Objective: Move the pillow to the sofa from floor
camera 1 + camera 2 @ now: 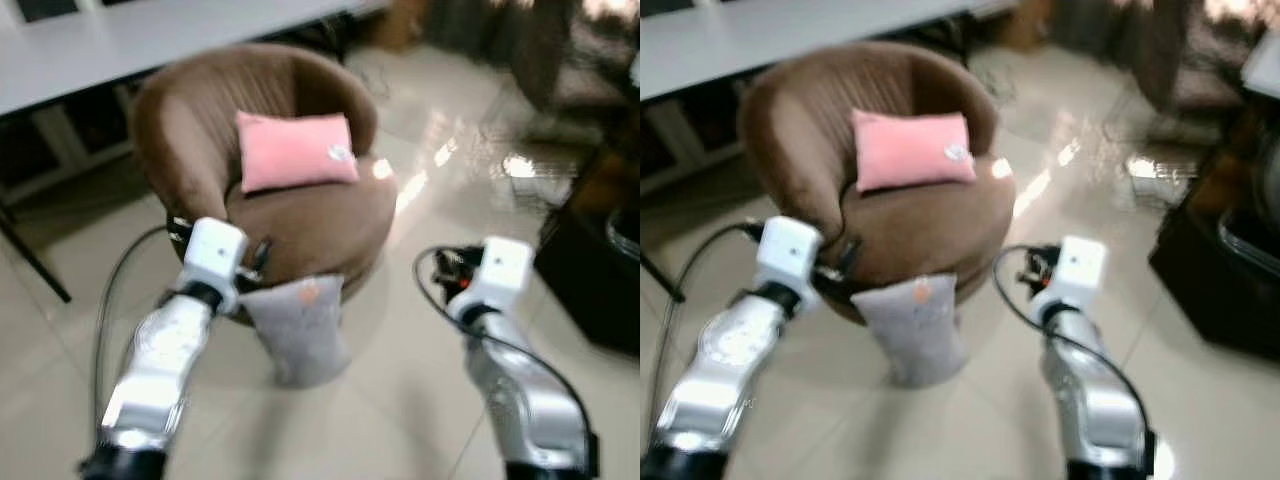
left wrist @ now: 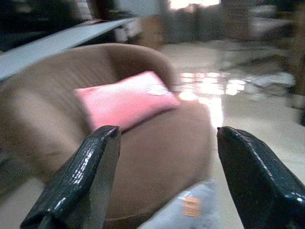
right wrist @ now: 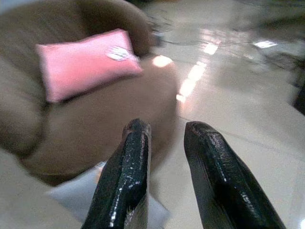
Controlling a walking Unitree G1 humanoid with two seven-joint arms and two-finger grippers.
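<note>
Your grey pillow (image 1: pixel 300 328) stands upright on the floor against the brown sofa (image 1: pixel 310 225), just beyond the left gripper (image 2: pixel 164 179). That one's spread wide and nearer; the right gripper (image 3: pixel 164 129) is only slightly apart.

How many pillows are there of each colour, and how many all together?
Pink pillow, lying on the seat of the brown round sofa: 1
Grey pillow, standing on the floor against the sofa's front: 1
Total: 2 pillows
</note>
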